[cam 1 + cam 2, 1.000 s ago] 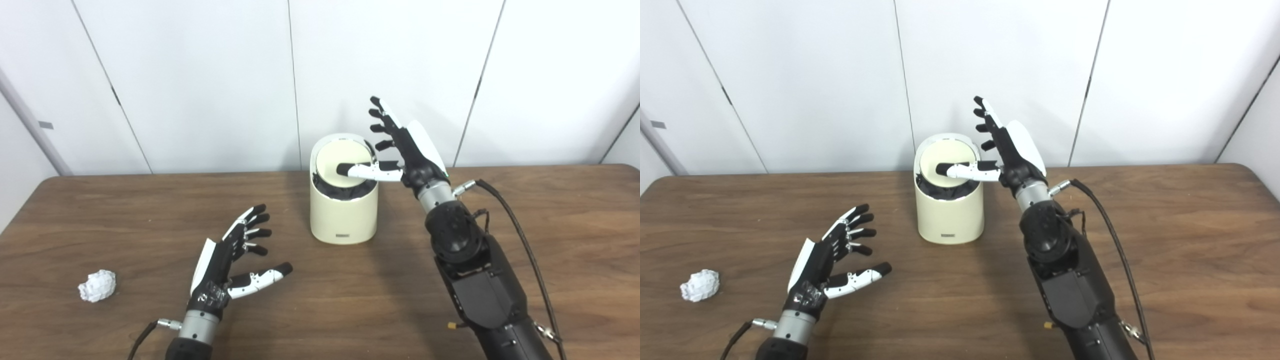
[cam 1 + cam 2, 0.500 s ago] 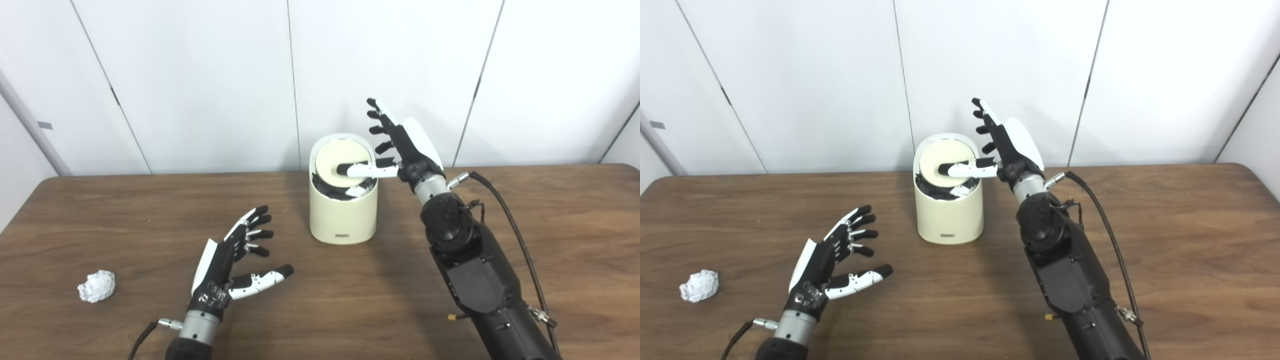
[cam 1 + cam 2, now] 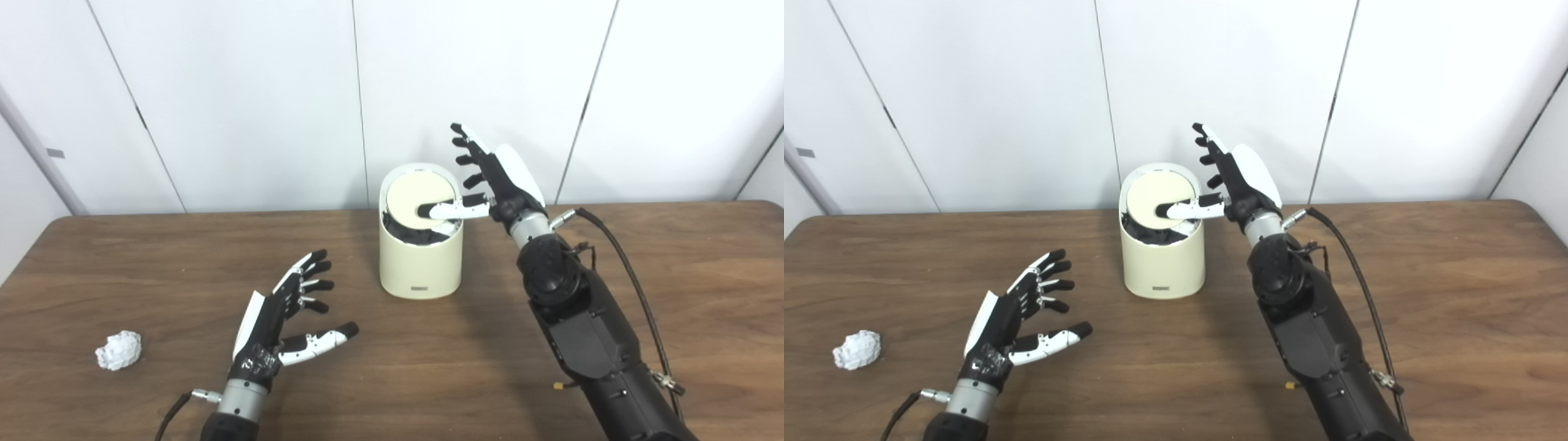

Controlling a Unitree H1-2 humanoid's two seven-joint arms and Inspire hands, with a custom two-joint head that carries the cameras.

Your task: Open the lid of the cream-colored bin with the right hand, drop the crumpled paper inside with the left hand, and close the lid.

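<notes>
The cream-colored bin (image 3: 420,262) stands at the middle back of the wooden table (image 3: 429,380). Its round lid (image 3: 416,199) is tilted up, showing a dark liner and something white inside under its front edge. My right hand (image 3: 490,177) is open beside the bin's right rim, its thumb resting on the lid and its fingers spread upward. The crumpled paper (image 3: 119,350) lies on the table at the far left. My left hand (image 3: 282,318) hovers open, palm toward the bin, well right of the paper and holding nothing.
White wall panels (image 3: 245,92) stand right behind the table's back edge. A black cable (image 3: 631,275) runs along my right forearm. Bare wood lies between the paper and my left hand.
My right hand has shifted slightly right and lower, its thumb sliding toward the lid's right edge. The lid stays tilted. The left hand and paper have not moved.
</notes>
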